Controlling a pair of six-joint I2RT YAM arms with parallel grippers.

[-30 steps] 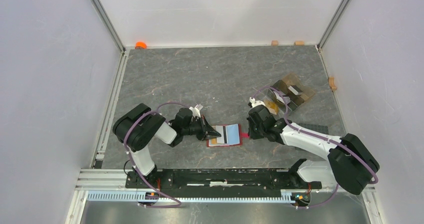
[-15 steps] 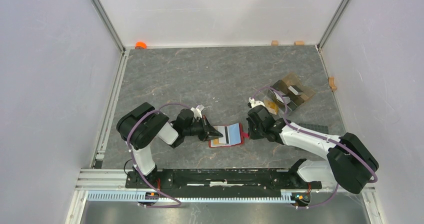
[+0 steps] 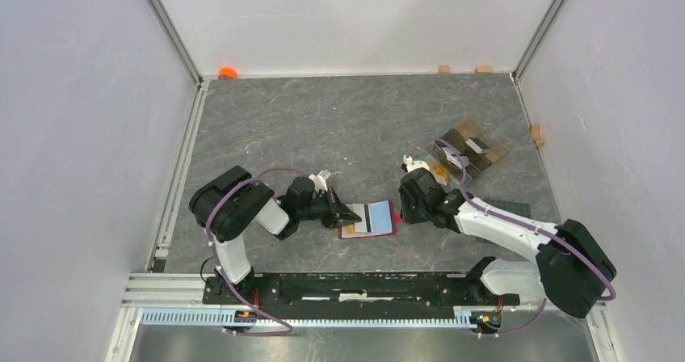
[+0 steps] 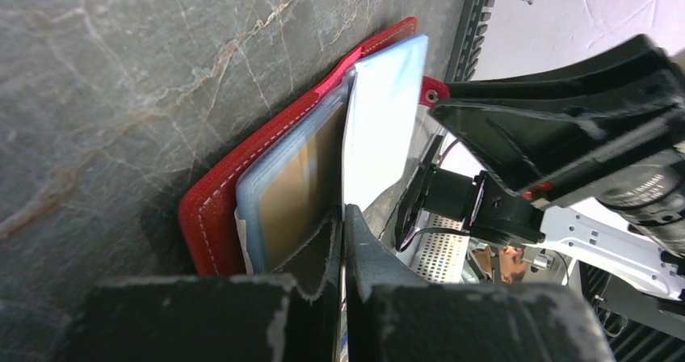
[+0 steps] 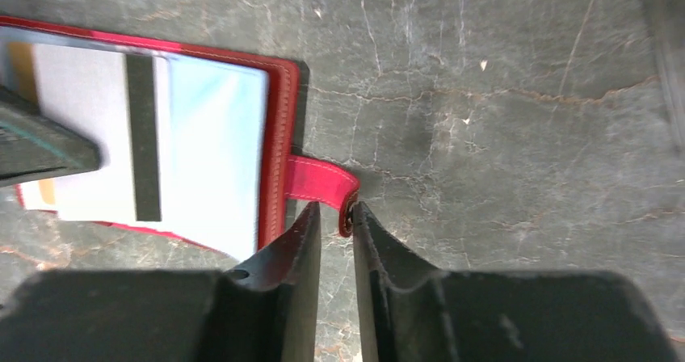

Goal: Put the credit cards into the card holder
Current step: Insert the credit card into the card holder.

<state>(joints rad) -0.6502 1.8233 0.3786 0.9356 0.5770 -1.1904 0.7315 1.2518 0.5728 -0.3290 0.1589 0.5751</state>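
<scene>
The red card holder (image 3: 380,228) lies open on the table between the arms. My left gripper (image 3: 349,214) is shut on the near edge of the white credit card (image 3: 373,216), which has a dark stripe, and holds it over the holder's clear sleeves. In the left wrist view the card (image 4: 380,128) stands edge-on from the shut gripper (image 4: 343,226), beside an orange card (image 4: 300,180) in a sleeve. My right gripper (image 3: 401,210) is slightly open at the holder's red strap (image 5: 321,181), whose snap end sits at the gripper (image 5: 337,216).
A clear plastic stand (image 3: 468,148) with dark items is at the back right. A dark flat rectangle (image 3: 509,208) lies behind and partly under the right forearm. Small tan blocks (image 3: 443,69) and an orange object (image 3: 228,73) sit along the far wall.
The left gripper has moved the white card a little to the right, and the holder has shifted slightly right with it. The right gripper has opened slightly at the strap.
</scene>
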